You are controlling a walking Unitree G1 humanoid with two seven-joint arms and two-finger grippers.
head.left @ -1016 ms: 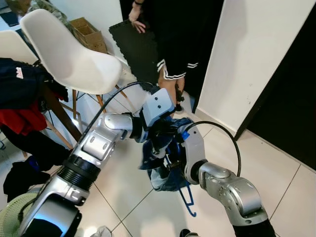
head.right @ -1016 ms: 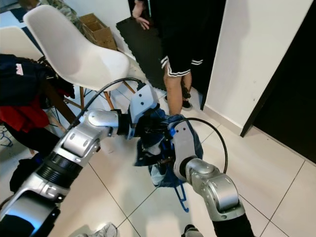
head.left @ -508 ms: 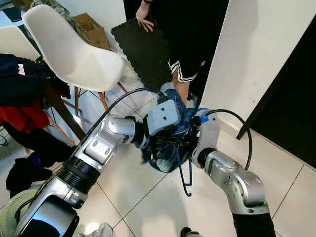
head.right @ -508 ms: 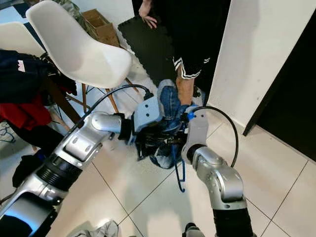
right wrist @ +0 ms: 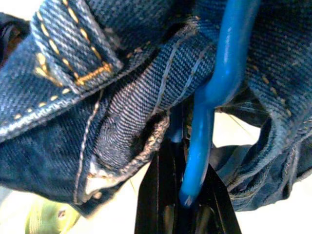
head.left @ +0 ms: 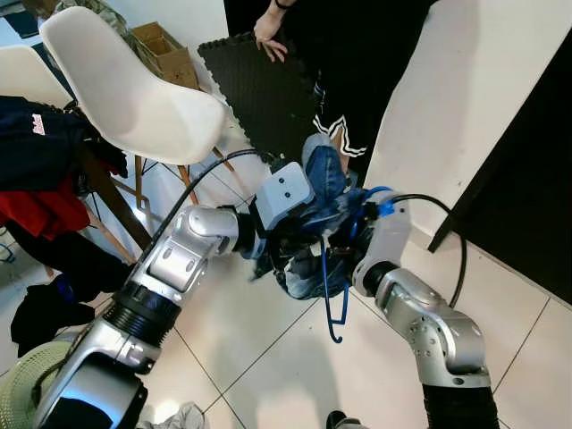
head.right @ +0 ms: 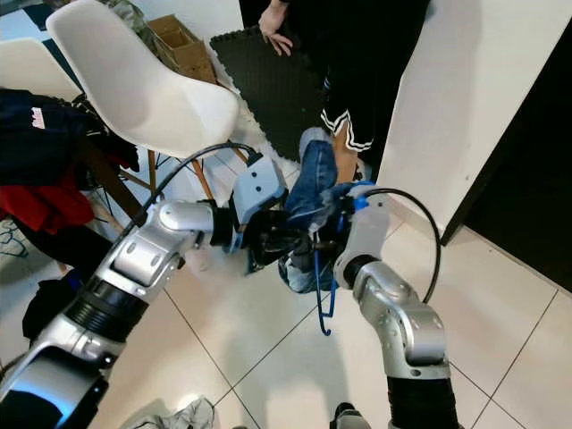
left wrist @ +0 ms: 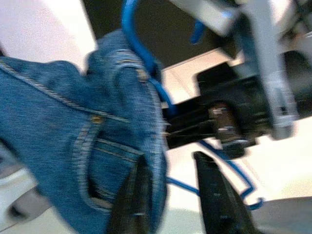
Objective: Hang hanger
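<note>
Above a pale tiled floor, beside a white chair, we hold blue jeans on a blue hanger between both arms. Our right gripper is closed on the hanger; our left gripper — fingers apart — straddles the denim's edge.
</note>
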